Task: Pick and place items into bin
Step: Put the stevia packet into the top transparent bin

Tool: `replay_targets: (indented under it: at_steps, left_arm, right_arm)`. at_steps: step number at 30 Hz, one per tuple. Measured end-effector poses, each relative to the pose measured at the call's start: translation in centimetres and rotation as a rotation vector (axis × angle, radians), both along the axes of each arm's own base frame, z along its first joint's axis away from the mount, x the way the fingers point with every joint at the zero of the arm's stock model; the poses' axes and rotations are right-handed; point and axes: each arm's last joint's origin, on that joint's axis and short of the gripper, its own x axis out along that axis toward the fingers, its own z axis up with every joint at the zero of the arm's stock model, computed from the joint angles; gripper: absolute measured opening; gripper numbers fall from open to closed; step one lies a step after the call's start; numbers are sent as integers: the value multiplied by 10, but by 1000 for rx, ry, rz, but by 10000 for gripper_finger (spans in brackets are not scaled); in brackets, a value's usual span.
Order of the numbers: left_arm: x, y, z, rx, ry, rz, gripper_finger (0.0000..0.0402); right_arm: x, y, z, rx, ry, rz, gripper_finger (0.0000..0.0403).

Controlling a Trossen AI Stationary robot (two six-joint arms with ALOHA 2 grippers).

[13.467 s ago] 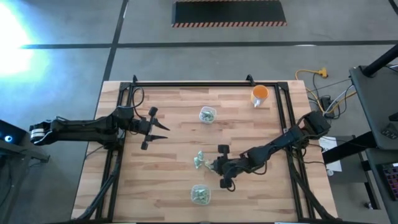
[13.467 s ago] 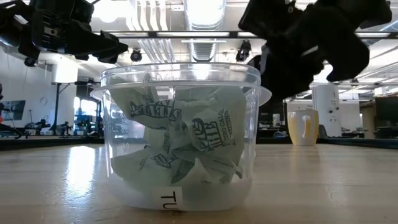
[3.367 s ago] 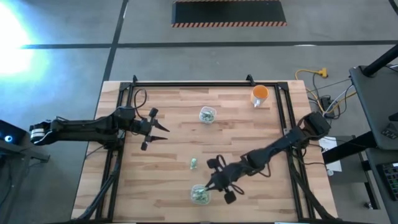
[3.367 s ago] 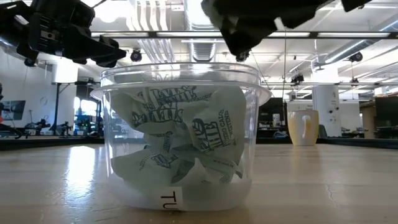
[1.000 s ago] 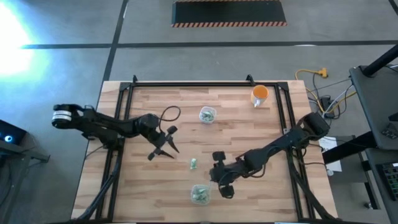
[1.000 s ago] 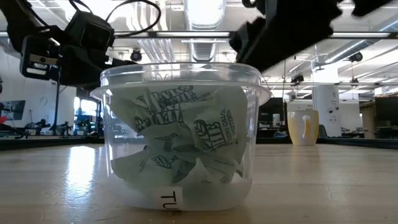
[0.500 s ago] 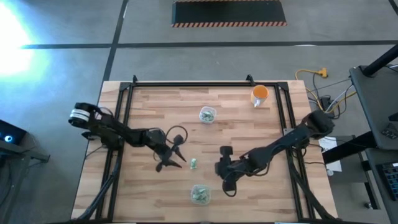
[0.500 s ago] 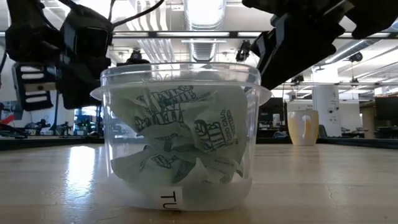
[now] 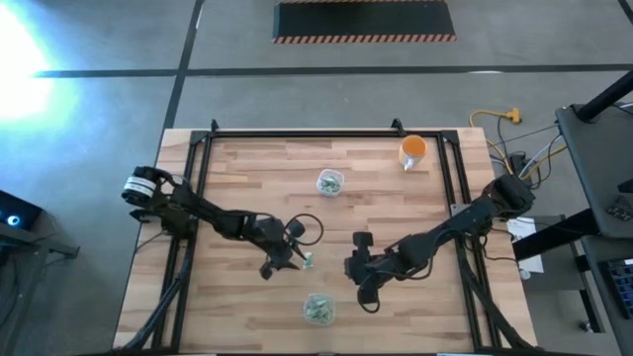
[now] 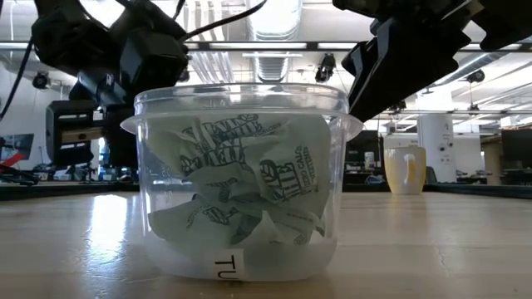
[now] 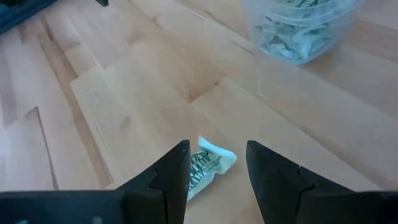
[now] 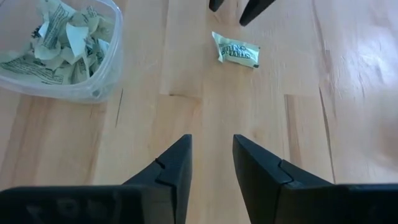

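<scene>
One small green-and-white wrapped item (image 11: 208, 167) lies flat on the wooden table (image 9: 237, 198). It also shows in the high view as the item (image 9: 309, 259) and in the right wrist view as the item (image 12: 236, 51). My left gripper (image 11: 214, 163) is open and slants down, a finger on either side of the item; in the high view my left gripper (image 9: 298, 259) sits just left of it. The clear bin (image 9: 318, 310), holding several such items, stands near the front edge. My right gripper (image 12: 211, 160) is open and empty, right of the item.
A second clear tub (image 9: 330, 183) with wrapped pieces stands at the far middle. An orange cup (image 9: 413, 150) is at the far right. In the low view the bin (image 10: 241, 183) fills the foreground. Black frame rails (image 9: 198, 198) run along the table's sides.
My left gripper has swept from the table's left toward the right and near side, coming down and rolling, and now stands at the loose item. My right gripper has drawn back a little toward the right. The item and the bin have stayed put.
</scene>
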Motion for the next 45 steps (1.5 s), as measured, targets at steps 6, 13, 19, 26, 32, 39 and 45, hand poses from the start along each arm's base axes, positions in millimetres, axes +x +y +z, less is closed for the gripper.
replay_targets:
  at_steps: [6,13,19,26,32,39,45]
  left_arm:
    - [10,-2,-6,2,23,0,140]
    - [20,-4,-18,12,83,-2,140]
    - [27,-5,-20,15,106,-2,140]
    - [39,-5,-25,-22,181,23,140]
    - [40,-5,-23,-12,216,31,140]
    - [39,-5,-24,-2,230,40,124]
    - [38,-5,-25,-6,235,33,60]
  right_arm:
    - [0,0,-1,0,-3,3,105]
    - [0,0,-1,2,-9,6,105]
    - [0,0,-1,5,-15,6,105]
    - [1,1,-1,18,-25,3,105]
    - [1,2,-1,29,-27,-4,105]
    - [1,2,-1,30,-27,-5,105]
    - [0,3,-1,32,-27,-4,105]
